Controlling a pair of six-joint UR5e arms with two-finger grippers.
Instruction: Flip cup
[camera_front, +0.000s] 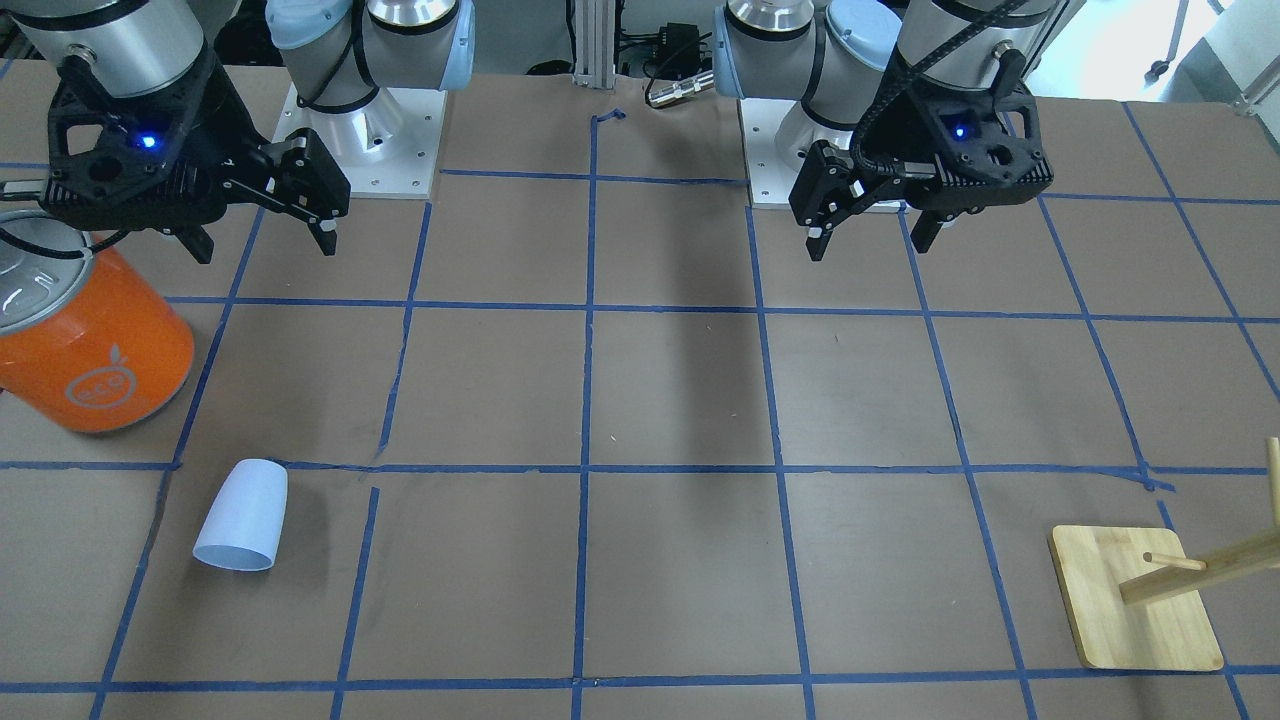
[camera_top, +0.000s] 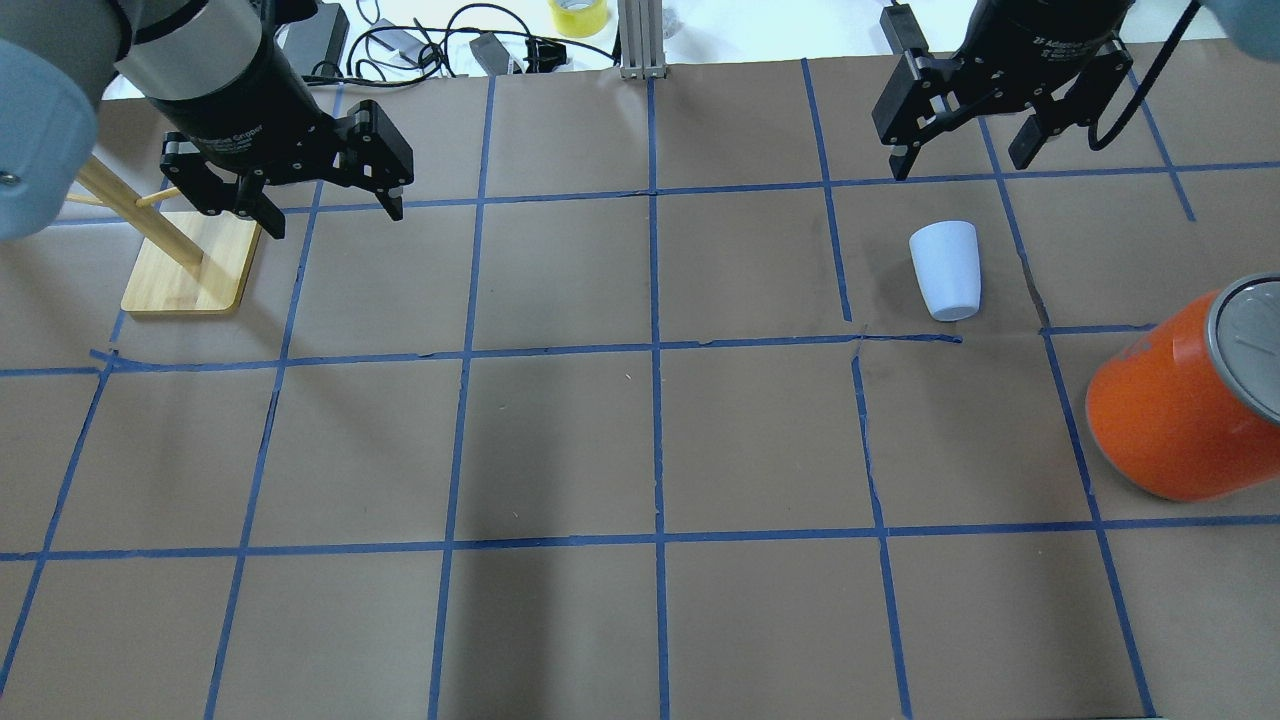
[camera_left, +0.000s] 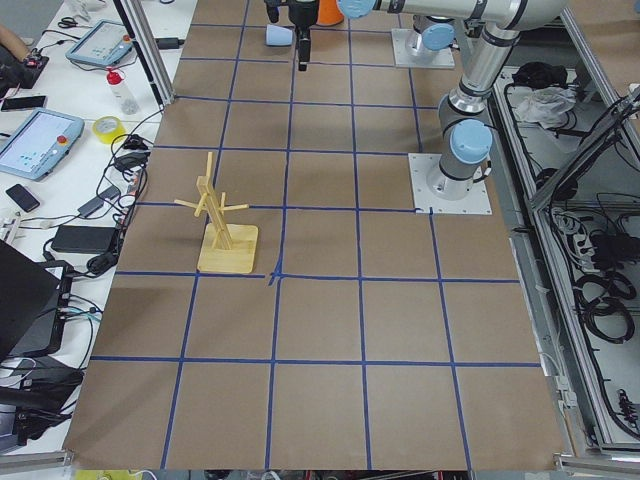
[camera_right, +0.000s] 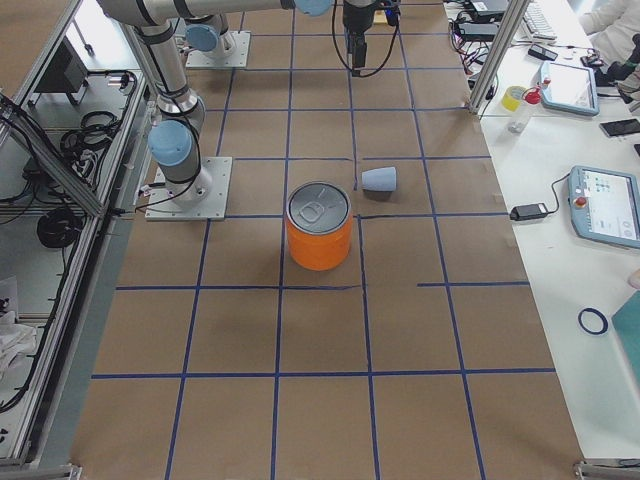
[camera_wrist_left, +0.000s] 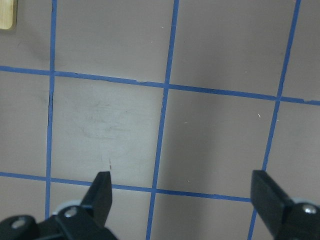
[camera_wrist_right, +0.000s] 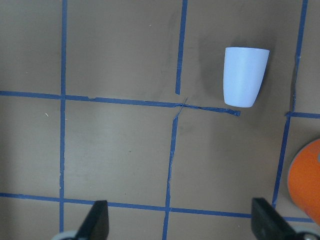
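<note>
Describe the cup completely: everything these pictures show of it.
The cup is a small, pale blue-white tumbler, tapered, smooth, unmarked and without a handle; it looks like plastic. It lies on its side on the brown paper-covered table, wide end pointing away from the robot's bases and narrow end close to a blue tape line. Its inside cannot be clearly seen. Nothing touches it but the table: the orange can stands apart from it, and the open right gripper hangs clear of it.
</note>
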